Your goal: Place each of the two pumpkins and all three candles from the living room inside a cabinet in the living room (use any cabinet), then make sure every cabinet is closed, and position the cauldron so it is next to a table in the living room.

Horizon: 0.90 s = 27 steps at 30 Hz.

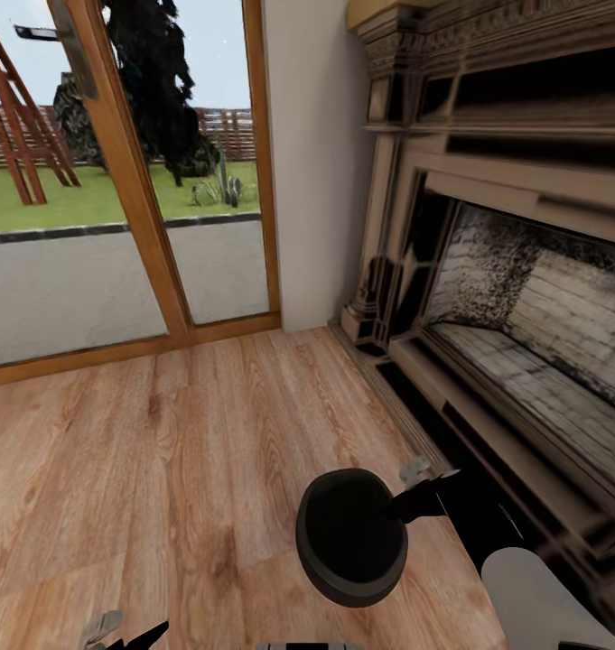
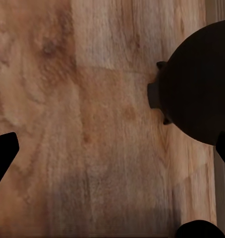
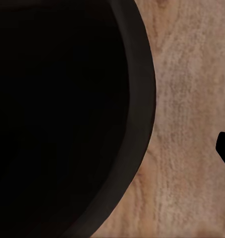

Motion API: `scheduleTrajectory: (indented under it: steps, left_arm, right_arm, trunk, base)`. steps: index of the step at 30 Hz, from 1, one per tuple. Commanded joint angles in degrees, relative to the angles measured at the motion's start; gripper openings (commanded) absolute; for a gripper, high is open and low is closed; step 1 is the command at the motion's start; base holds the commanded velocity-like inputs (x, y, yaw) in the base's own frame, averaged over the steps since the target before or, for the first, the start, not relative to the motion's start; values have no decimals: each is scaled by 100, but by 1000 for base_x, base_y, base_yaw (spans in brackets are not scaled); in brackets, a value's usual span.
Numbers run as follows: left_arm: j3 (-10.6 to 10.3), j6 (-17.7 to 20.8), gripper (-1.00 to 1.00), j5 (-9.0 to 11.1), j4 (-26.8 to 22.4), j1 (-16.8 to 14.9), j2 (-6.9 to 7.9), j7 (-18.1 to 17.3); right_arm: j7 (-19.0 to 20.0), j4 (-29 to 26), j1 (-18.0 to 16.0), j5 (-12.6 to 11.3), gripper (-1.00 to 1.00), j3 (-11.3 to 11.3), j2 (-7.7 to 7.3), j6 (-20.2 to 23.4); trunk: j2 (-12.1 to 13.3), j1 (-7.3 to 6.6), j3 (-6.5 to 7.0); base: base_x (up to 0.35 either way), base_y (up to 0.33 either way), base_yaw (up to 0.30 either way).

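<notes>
The cauldron is a round-bellied black pot with a wide dark mouth and a thick rim, hanging above the wooden floor just in front of the fireplace. The right gripper sits at its rim on the fireplace side, seemingly clamped on it. The left gripper hovers well apart from the pot; whether it is spread or closed cannot be told.
</notes>
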Motion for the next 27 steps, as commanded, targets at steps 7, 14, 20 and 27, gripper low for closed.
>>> scheduleTrajectory:
  steps: [7, 14, 20, 27]
  left_arm:
    - [3, 60, 100, 45, 1, -2, -4, -19]
    - [3, 60, 100, 45, 1, -2, -4, -19]
    - [3, 60, 100, 45, 1, -2, -4, -19]
    - [3, 64, 100, 45, 1, -2, -5, -19]
  right_arm:
    - [44, -10, -3, 52, 100, -25, 4, 9]
    - [43, -10, -3, 51, 100, -32, 4, 11]
    - [40, -10, -3, 51, 100, -34, 4, 11]
    - [36, -10, -3, 51, 100, -34, 4, 12]
  trunk:
    - [-9, 12, -116]
    - [-14, 22, -205]
    - [-22, 37, -338]
    - [-25, 42, -382]
  base:
    - [0, 0, 0]
    - [0, 0, 0]
    - [0, 0, 0]
    - [0, 0, 0]
